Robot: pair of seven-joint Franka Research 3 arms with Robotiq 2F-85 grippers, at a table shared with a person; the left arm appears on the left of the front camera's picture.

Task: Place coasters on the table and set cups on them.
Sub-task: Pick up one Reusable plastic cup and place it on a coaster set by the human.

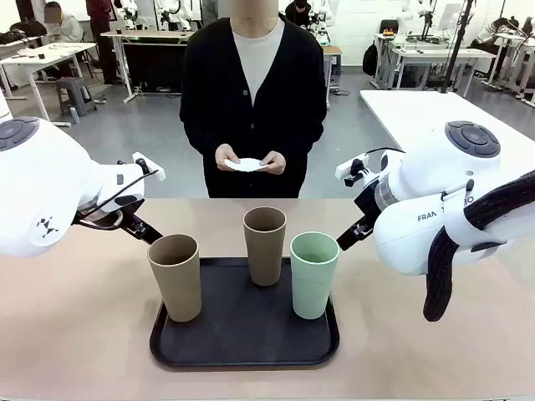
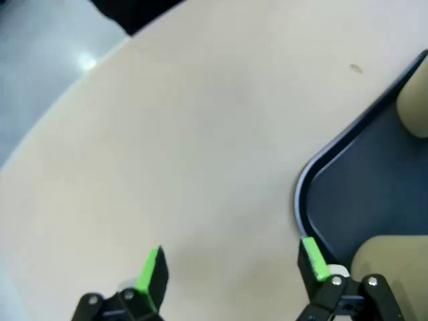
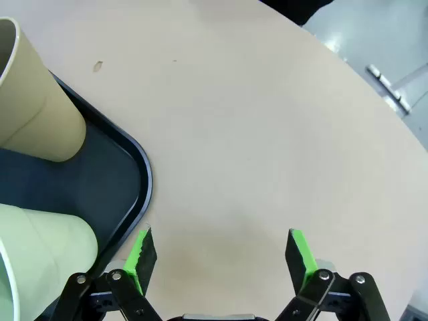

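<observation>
Spread wide, holding nothing: left gripper (image 2: 232, 262), right gripper (image 3: 221, 251). Cups (image 1: 265, 245) on tray (image 1: 242, 330) just beside inner fingers; coasters (image 1: 245, 164) well beyond fingertips, in person's hands (image 1: 274, 162). Risk: finger clipping tray rim, toppling tall cup.

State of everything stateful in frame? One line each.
tray: flat on table, loaded.
left tan cup: upright on tray.
middle tan cup: upright on tray.
mint cup: upright on tray.
coasters: held in person's hands, none laid down.
left hand: open, empty, over table.
right hand: open, empty, over table.
</observation>
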